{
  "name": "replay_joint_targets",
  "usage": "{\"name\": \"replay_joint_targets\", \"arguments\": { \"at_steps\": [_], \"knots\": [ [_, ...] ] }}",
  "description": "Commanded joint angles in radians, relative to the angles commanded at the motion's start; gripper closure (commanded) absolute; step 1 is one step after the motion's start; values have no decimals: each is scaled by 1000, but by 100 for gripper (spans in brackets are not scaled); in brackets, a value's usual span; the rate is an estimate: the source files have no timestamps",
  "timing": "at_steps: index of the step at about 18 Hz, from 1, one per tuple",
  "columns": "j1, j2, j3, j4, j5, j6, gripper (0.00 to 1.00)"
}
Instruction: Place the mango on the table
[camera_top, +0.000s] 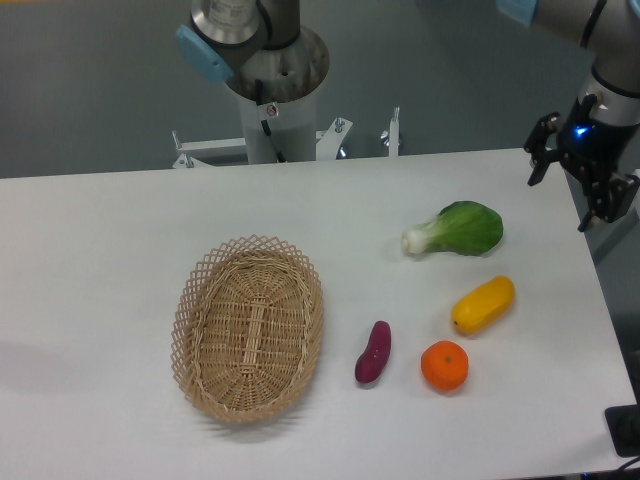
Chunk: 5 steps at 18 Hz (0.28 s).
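The mango (483, 305), yellow and oblong with an orange tint at its lower left end, lies on the white table (100, 250) at the right, between the leafy green vegetable and the orange. My gripper (562, 196) hangs above the table's far right edge, up and to the right of the mango and well apart from it. Its jaws stand open with nothing between them.
An oval wicker basket (250, 325) lies empty left of centre. A purple sweet potato (374, 352) and a round orange (444, 365) lie near the front right. A green bok choy (458, 230) lies behind the mango. The robot's base column (272, 100) stands at the back.
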Motion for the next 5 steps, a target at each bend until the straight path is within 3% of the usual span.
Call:
{"name": "replay_joint_targets", "arguments": {
  "at_steps": [5],
  "knots": [
    [-6,-3,-2,5,3,-5,0]
  ]
}}
